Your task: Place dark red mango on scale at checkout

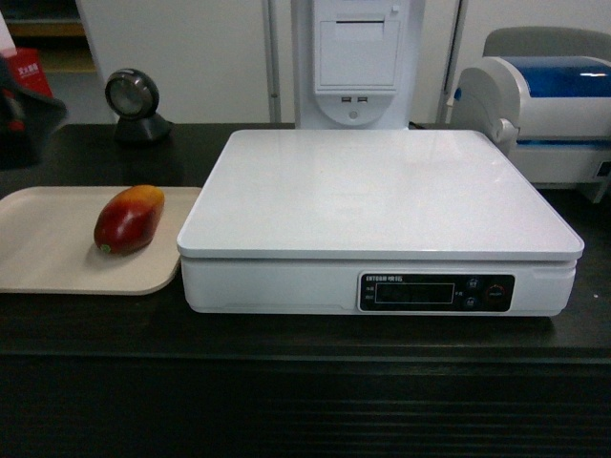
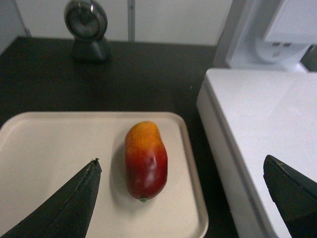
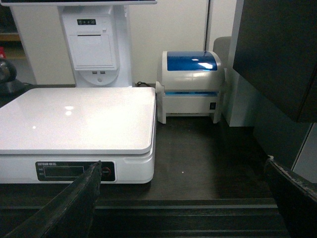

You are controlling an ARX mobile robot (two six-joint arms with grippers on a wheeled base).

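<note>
The dark red mango (image 1: 129, 219) lies on its side on a beige tray (image 1: 38, 258), left of the scale (image 1: 382, 191), which is a white flat-topped unit with a black display panel (image 1: 436, 292). Both stand on the black checkout counter (image 1: 305, 343). In the left wrist view my left gripper (image 2: 182, 158) hovers open above the tray's right part, with the mango (image 2: 145, 161) between and just beyond its fingertips, untouched. My right gripper (image 3: 184, 161) is open and empty over the counter's front edge, to the right of the scale (image 3: 74, 119). Neither gripper shows clearly in the head view.
A white-and-blue printer (image 1: 549, 105) stands at the back right, close to the scale. A round black scanner (image 1: 136, 103) sits behind the tray, and a white terminal post (image 1: 355, 67) rises behind the scale. A dark shape (image 1: 24, 119) intrudes at the left edge.
</note>
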